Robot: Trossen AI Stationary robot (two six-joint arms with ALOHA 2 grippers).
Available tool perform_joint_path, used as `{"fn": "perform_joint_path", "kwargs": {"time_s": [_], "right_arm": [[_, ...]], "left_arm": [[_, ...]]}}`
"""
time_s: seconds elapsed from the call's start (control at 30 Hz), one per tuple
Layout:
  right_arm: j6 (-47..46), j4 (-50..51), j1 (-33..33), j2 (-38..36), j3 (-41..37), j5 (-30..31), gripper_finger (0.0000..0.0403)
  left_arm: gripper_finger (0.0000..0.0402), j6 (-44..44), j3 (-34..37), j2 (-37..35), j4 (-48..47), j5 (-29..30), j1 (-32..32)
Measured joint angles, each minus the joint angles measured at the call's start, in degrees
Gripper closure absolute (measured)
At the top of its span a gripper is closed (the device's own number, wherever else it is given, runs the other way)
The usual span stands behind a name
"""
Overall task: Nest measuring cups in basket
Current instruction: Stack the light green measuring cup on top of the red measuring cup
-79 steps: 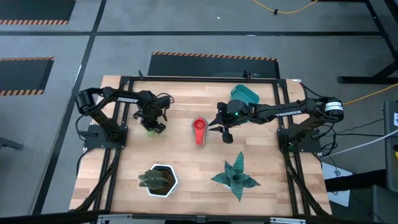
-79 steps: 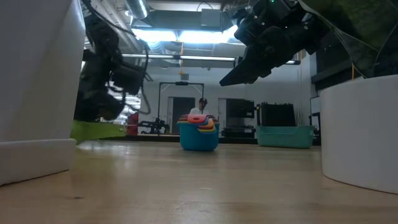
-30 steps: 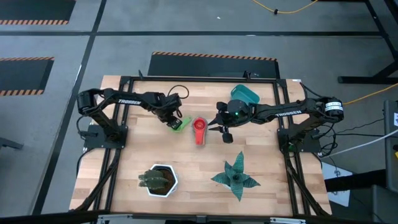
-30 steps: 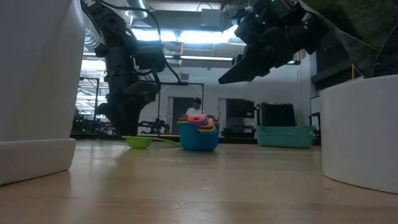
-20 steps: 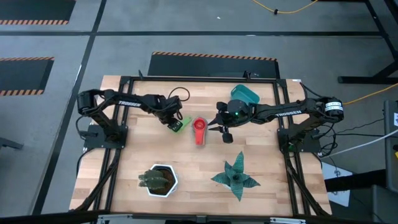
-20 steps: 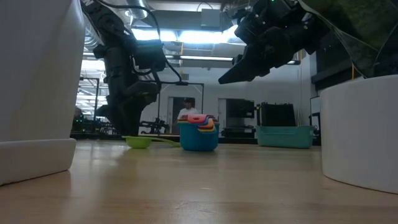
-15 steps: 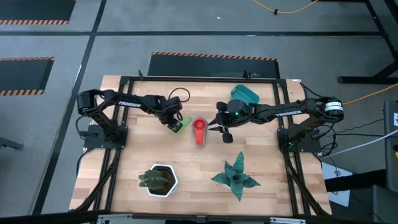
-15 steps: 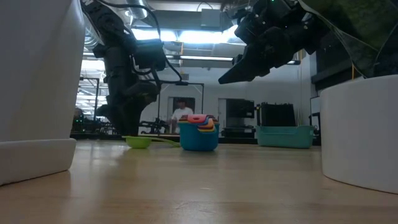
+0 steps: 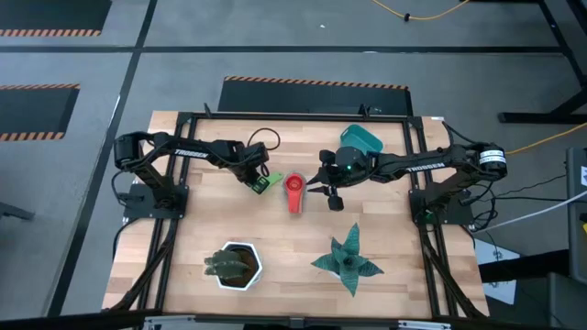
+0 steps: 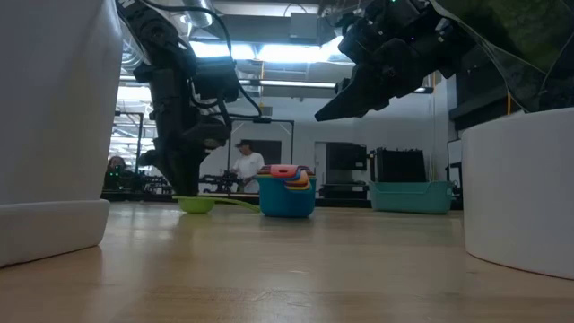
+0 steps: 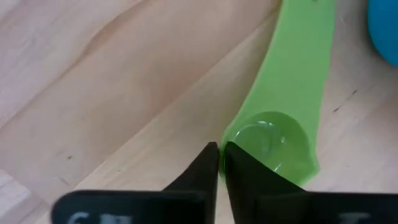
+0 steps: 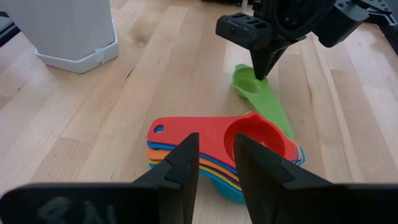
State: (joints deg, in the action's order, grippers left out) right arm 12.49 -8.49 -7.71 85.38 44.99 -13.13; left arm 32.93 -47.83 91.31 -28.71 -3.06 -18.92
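The green measuring cup point(image 9: 265, 181) lies on the table left of the nested stack, its bowl point(image 11: 270, 146) under my left gripper point(image 11: 219, 155), which is shut on it. The stack point(image 9: 293, 193) has the red cup point(image 12: 252, 137) on top, with orange, yellow and blue ones below point(image 10: 287, 191). It stands on the table's middle. My right gripper point(image 12: 216, 163) is open and hovers above and just right of the stack point(image 10: 345, 97). The teal basket point(image 9: 360, 139) sits by the far edge, behind the right arm. My left gripper pinches the rim of the green cup's bowl point(image 11: 231, 138), one finger inside the bowl and one outside. The fingers point(image 12: 261, 62) come from above, pointing down. The cup rests flat on the table, its handle point(image 11: 301, 56) reaching toward the stack.
A white hexagonal pot point(image 9: 237, 266) with a dark plant stands near the table's near edge on the left. A green star-shaped plant point(image 9: 348, 261) stands near that edge on the right. Bare wood lies between them and the cups. A person point(image 10: 242, 166) moves in the room behind.
My right arm and the stack have kept still, but my left gripper has moved right, toward the stack, and the green cup with it. The person in the room behind the table has walked toward the left of the low view.
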Motion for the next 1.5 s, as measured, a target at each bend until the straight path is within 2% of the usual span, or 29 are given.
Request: {"fn": "perform_joint_path", "kwargs": {"time_s": [0.07, 0.27, 0.6, 0.83, 0.97, 1.2, 1.33, 1.5], "right_arm": [[0.0, 0.0, 0.0, 0.0, 0.0, 0.0, 0.0297], [0.0, 0.0, 0.0, 0.0, 0.0, 0.0, 0.0297], [0.0, 1.0, -0.2, -1.4, 0.0, 0.0, 0.0297], [0.0, 5.5, -2.1, -7.0, 0.0, 0.0, 0.0297], [-0.4, 6.4, -4.3, -9.5, 0.0, 0.0, 0.0297], [-8.0, 6.7, -10.1, -11.1, 0.0, 0.0, 0.0297], [-9.4, 6.8, -13.2, -11.1, 0.0, 0.1, 0.0297], [-9.5, 6.7, -15.4, -11.1, 0.0, 0.1, 0.0297]], "left_arm": [[0.0394, 0.0, 0.0, 0.0, 0.0, 0.4, 0.0], [0.0388, -0.8, 0.0, 0.0, 0.0, 2.9, -0.6], [0.0398, -6.6, 0.0, -0.8, -0.3, 3.2, -3.6], [0.0399, -11.5, 0.0, -5.9, 0.3, 9.9, -6.2], [0.0399, -19.4, 0.0, -9.9, 4.7, 11.3, -7.3], [0.0400, -36.9, 0.0, -13.6, 22.6, 6.5, -6.4], [0.0399, -46.2, 0.0, -13.0, 31.6, -0.2, -5.7], [0.0399, -54.7, -0.1, -11.0, 37.5, -7.7, -3.5]]}}
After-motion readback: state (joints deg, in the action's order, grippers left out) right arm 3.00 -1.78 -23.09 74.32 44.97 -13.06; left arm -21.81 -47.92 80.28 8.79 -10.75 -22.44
